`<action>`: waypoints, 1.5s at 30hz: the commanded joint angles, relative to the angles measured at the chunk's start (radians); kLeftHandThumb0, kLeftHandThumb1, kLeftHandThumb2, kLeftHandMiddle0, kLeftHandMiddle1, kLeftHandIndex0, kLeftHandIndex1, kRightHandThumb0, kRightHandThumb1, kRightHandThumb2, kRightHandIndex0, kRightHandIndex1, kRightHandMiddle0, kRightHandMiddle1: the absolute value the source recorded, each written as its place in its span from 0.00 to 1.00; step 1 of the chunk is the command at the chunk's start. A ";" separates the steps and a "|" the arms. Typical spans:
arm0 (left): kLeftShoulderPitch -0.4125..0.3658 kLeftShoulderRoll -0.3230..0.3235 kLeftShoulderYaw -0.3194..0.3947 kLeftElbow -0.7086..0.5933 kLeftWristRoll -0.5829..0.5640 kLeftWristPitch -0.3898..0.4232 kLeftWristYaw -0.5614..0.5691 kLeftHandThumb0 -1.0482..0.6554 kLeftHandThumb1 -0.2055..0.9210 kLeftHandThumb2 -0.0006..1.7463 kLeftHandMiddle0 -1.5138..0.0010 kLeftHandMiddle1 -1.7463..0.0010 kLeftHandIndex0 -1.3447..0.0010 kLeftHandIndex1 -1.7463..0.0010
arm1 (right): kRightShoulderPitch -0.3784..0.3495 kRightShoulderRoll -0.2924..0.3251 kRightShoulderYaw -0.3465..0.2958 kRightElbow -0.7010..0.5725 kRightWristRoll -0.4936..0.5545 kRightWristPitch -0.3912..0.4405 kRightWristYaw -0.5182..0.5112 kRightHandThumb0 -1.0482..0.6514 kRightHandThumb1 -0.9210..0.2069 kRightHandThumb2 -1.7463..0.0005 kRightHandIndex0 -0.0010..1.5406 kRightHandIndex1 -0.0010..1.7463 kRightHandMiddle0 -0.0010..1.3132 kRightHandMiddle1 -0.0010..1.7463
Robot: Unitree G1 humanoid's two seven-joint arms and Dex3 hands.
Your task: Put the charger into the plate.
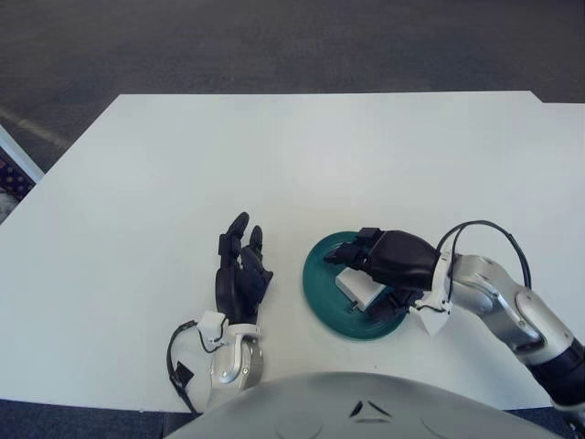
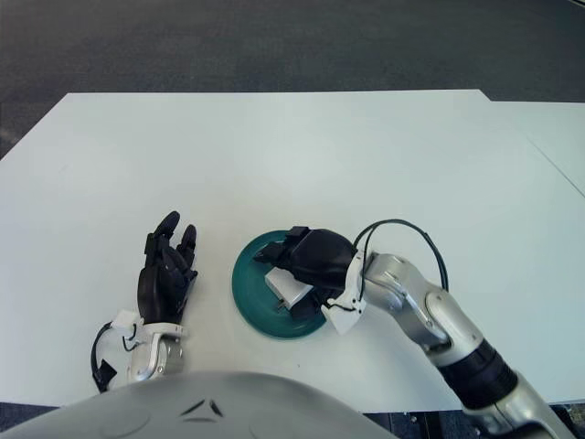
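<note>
smooth white table (image 1: 274,155): right hand (image 1: 395,259) fingers grasp boxy white charger (image 1: 359,287) over round green plate (image 1: 322,274); left hand (image 1: 240,273) released.

Right hand (image 1: 388,259) covers part of charger (image 1: 359,288); much of white body shows beside palm. Contact between fingers and charger hidden, grasp not possible to tell. Far-right part of plate (image 1: 322,274) hidden under right hand and wrist. Right arm cut by right and bottom edge in left eye view. Left hand (image 1: 240,274) wrist partly hidden behind robot body (image 1: 366,407) at bottom edge. Table (image 1: 274,155) near edge hidden by body; left corner cut off in left eye view.
</note>
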 commanded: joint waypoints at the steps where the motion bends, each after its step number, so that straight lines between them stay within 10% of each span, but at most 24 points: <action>1: -0.057 -0.069 0.020 0.067 -0.043 0.040 -0.032 0.09 1.00 0.58 0.83 1.00 1.00 0.74 | 0.009 0.033 -0.013 -0.022 0.002 0.009 -0.034 0.00 0.00 0.44 0.00 0.00 0.00 0.00; 17: -0.067 -0.049 0.045 0.062 -0.116 0.049 -0.128 0.09 1.00 0.60 0.87 1.00 1.00 0.83 | -0.038 0.168 -0.069 -0.065 0.053 0.189 -0.027 0.00 0.00 0.39 0.02 0.00 0.03 0.09; 28: -0.093 -0.096 0.084 0.139 -0.106 -0.022 -0.095 0.06 1.00 0.59 0.78 0.97 1.00 0.59 | -0.121 0.215 -0.107 -0.025 0.134 0.328 0.003 0.00 0.00 0.38 0.03 0.00 0.00 0.16; 36: -0.127 -0.070 0.084 0.216 -0.020 -0.063 -0.076 0.06 1.00 0.57 0.77 0.97 1.00 0.58 | -0.288 0.252 -0.232 0.238 0.346 0.424 -0.005 0.00 0.00 0.38 0.04 0.00 0.00 0.15; 45: -0.149 -0.069 0.111 0.283 -0.058 -0.110 -0.133 0.05 1.00 0.54 0.78 0.98 1.00 0.57 | -0.220 0.337 -0.437 0.488 0.562 0.495 -0.150 0.00 0.00 0.35 0.05 0.01 0.00 0.18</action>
